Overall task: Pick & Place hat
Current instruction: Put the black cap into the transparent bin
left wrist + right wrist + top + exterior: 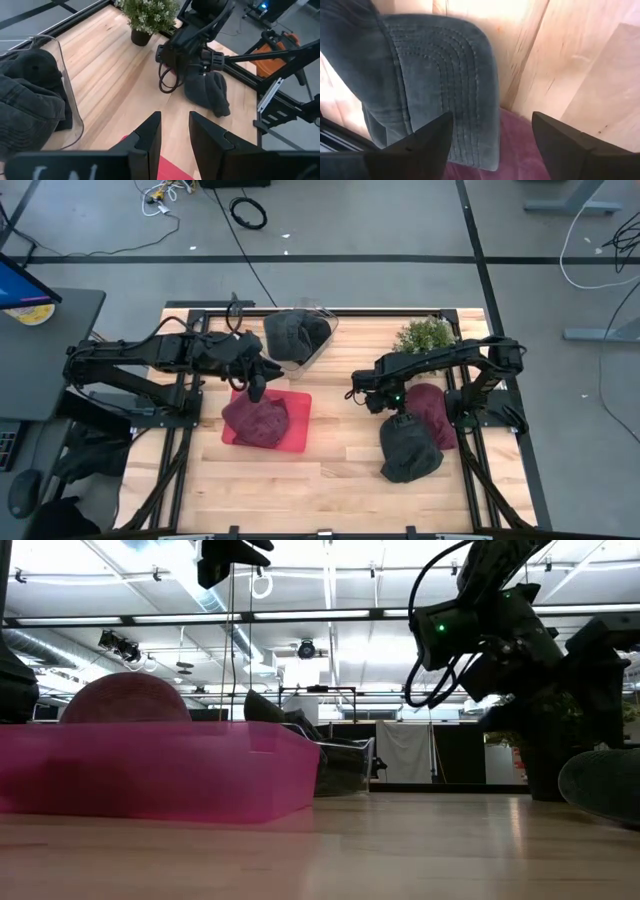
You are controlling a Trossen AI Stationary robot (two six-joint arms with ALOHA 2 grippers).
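A maroon hat lies in a pink tray, crown up; in the low view the hat shows over the tray wall. My left gripper hangs open high above it, its fingers a little apart. A dark grey cap lies on the table at the right, partly on a second maroon hat. My right gripper is open over the cap's brim, its fingers spread wide above the cap's edge and the maroon hat.
A clear bin at the table's far middle holds another dark hat. A small potted plant stands at the far right. Bare wood lies between the tray and the grey cap. The black table frame runs along the sides.
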